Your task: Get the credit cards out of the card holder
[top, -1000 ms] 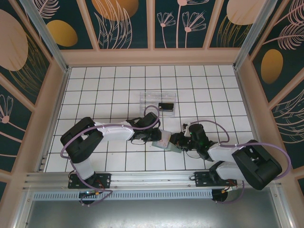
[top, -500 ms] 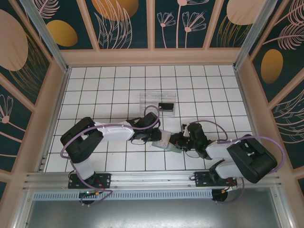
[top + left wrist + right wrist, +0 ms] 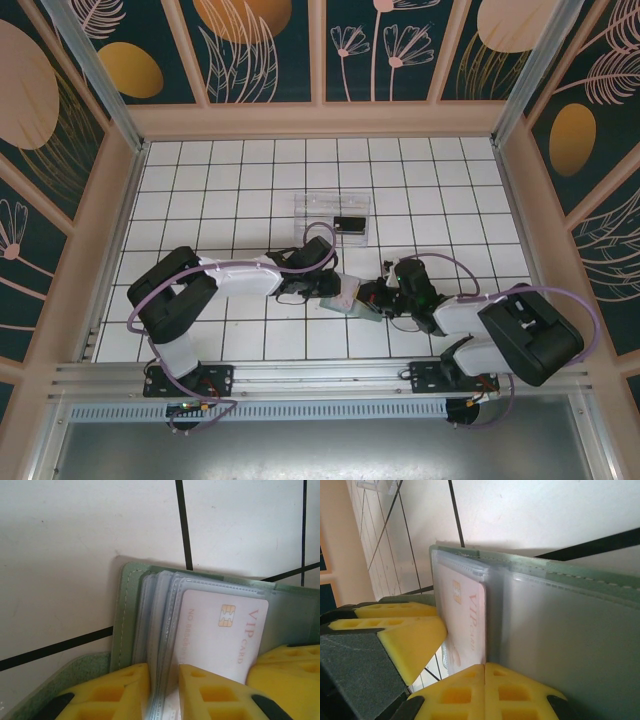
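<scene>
White-tiled tabletop (image 3: 200,180) with black grid lines fills the floor of a booth walled in dark floral panels, and the two arms meet low over its near middle. Between them lies the grey-green bifold card holder (image 3: 358,308), open, with its clear plastic sleeves (image 3: 160,610) fanned upward.

The left jaws are clamped on a bundle of those sleeves, one yellow pad (image 3: 125,690) on each side, anchoring the holder from the left. The right jaws are closed, their pads (image 3: 515,690) pressed together. The edge of the pale pinkish-white plastic card marked VIP (image 3: 225,630) runs straight into the seam between them, so they appear to pinch the card itself. Whether a layer of sleeve film is caught as well cannot be told.

Farther back sits a clear plastic tray (image 3: 310,203) holding a small black rectangle (image 3: 349,222), probably the other card, which would leave this one as the last.

The step in hand looks like drawing the VIP card out of its pocket. Doing it well means pulling to the right along the line of the pocket, flat and slow, without twisting, so the thin card neither bows nor jams on the sleeve's mouth. The left jaws should hold firm and not rise, or the whole holder will trail after the card. If the sleeves stretch with the pull, film is probably trapped and the pinch needs resetting.
</scene>
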